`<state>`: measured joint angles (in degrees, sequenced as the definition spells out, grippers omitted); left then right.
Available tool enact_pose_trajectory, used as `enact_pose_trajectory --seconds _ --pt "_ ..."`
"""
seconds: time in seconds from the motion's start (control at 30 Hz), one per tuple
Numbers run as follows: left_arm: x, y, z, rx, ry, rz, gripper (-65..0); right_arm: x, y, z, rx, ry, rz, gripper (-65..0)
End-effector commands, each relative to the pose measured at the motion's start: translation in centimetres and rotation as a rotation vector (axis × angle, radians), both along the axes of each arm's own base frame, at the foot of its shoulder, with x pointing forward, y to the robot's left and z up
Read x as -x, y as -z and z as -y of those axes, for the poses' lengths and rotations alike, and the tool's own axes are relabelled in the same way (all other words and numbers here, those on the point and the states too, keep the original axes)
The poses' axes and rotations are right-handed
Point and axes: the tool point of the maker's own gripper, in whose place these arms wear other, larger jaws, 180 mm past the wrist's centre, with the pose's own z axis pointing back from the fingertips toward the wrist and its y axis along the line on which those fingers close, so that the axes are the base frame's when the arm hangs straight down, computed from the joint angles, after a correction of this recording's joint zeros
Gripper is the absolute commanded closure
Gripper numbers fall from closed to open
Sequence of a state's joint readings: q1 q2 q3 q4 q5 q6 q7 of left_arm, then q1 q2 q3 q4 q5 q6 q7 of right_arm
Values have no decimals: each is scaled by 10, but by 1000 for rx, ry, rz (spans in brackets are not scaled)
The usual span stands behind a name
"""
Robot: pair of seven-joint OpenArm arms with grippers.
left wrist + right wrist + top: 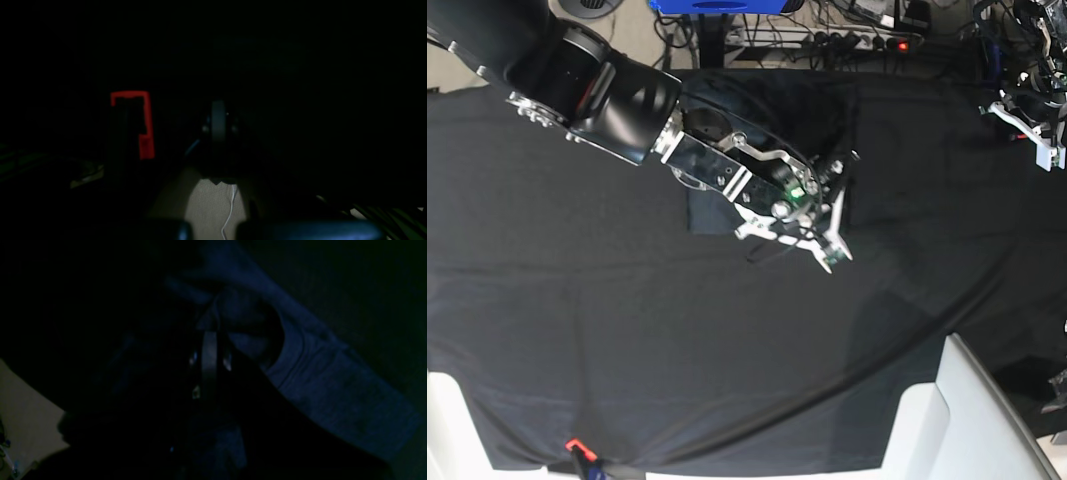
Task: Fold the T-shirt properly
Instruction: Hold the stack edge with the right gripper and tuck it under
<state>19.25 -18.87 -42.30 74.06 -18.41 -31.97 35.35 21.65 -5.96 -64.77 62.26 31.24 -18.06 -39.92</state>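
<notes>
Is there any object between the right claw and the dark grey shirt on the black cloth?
Nothing visible stands between them. In the base view the right claw is directly over the folded dark slate-grey knit T-shirt on the black tablecloth. The right wrist view shows shirt fabric bunched at its fingertips. The left claw is far off, at the table's edge.

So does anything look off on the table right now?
Nothing damaged or spilled. The T-shirt lies partly folded at the far middle of the black tablecloth, its right edge bunched under the right gripper. The left gripper sits off at the table's far corner.
</notes>
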Motion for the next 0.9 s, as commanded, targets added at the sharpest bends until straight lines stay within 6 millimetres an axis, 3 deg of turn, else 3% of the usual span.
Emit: enact_pose_trajectory --seconds 0.0,0.17,0.53,0.87 --pt "-7 -11 -8 -22 7 32 0 -10 -16 -15 -56 3 35 0" --pt "-7 -11 -8 -22 7 32 0 -11 -22 -21 -97 11 28 0" --pt "-7 -11 -8 -21 6 31 0 -37 -63 -37 -209 42 113 0" --pt "-7 -11 -8 -21 6 31 0 -46 -75 -47 -272 56 180 0"
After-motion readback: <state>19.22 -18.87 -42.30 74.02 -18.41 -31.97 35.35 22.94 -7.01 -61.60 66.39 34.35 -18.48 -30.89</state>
